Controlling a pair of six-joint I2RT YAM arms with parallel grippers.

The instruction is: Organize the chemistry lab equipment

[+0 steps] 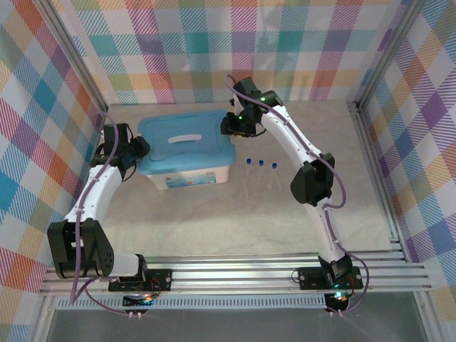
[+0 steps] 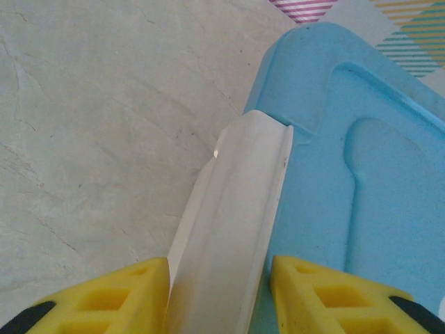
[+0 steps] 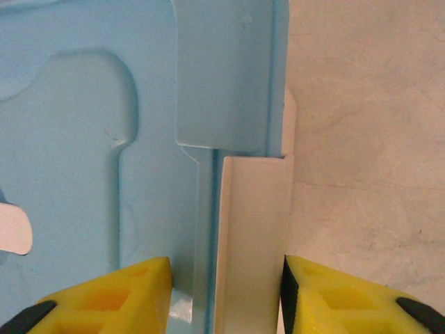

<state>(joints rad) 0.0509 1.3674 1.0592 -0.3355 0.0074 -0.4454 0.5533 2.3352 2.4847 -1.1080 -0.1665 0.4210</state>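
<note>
Upper middle of the top view: a translucent white tub (image 1: 214,175) on the pale table (image 1: 235,228), closed with a flat blue lid (image 1: 164,153), a white handle (image 1: 187,137) lying across the lid's middle. Contents of the tub not discernible through its wall.

Just right of the tub, near the centre of the frame: three blue-capped tubes (image 1: 261,164), upright, side by side in a short row, apart from the tub and touched by neither arm. Clear bodies faint against the table; support under them impossible to make out.

Left arm reaching to the tub's left end, right arm bent round to its upper right end.

Bottom edge of the left wrist view: left gripper (image 2: 219,268), yellow fingers (image 2: 111,299) apart, one on each side of a white latch (image 2: 236,209) running up the middle of the frame along the lid's edge. A strip of blue lid visible between latch and right finger; merely flanking, not squeezing. Blue lid on the right side, bare table on the left.

Bottom edge of the right wrist view: right gripper (image 3: 226,268), yellow fingers apart around a second white latch (image 3: 254,229). Latch close against the finger at lower right; a strip of blue lid showing between latch and the finger at lower left, so spread wider than the latch, not clamped. Lid on the left of the frame, table on the right, a bit of the white handle at the left edge.
</note>
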